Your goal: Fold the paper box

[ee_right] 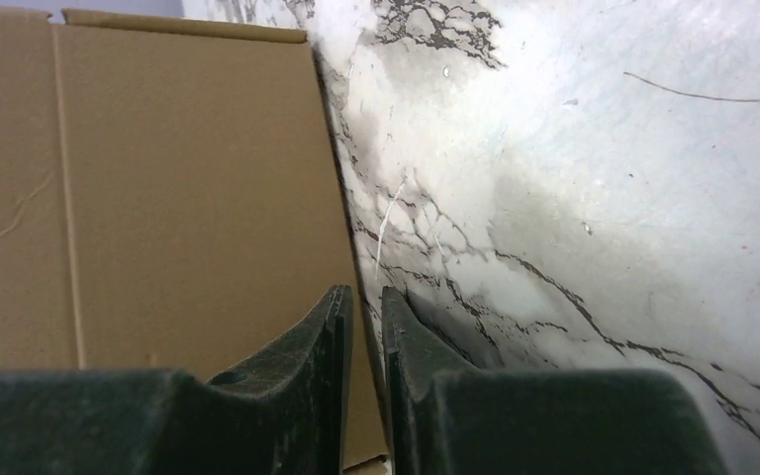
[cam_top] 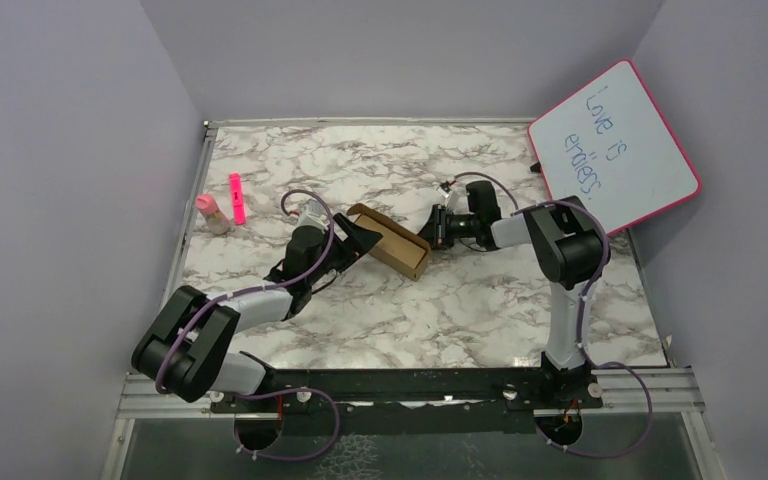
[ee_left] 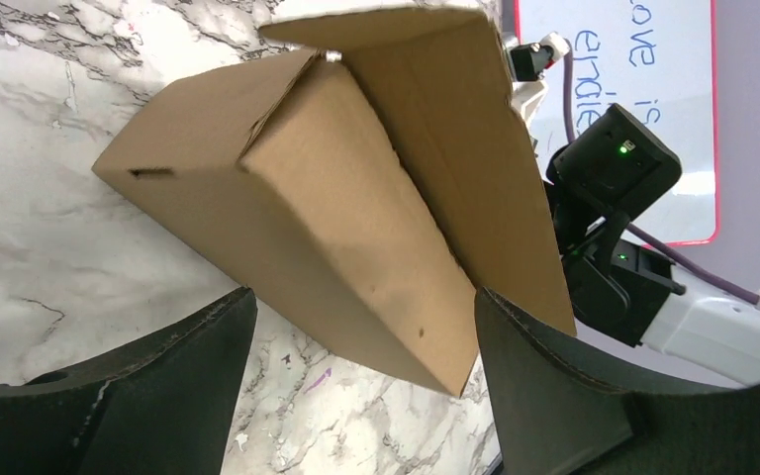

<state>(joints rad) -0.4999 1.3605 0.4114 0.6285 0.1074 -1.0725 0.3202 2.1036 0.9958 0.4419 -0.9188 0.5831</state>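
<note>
A brown paper box (cam_top: 392,243) lies at the centre of the overhead view on a marble table (cam_top: 480,310), with one flap raised. At its left end, the left gripper (cam_top: 353,245) holds its jaws wide apart, the box just ahead of them. At its right end, the right gripper (cam_top: 427,234) has its jaws nearly together, at the edge of a cardboard panel.

Paper box (ee_left: 356,247) matt brown cardboard; table (cam_top: 480,300) smooth marble-patterned; whiteboard (cam_top: 615,145) glossy
</note>
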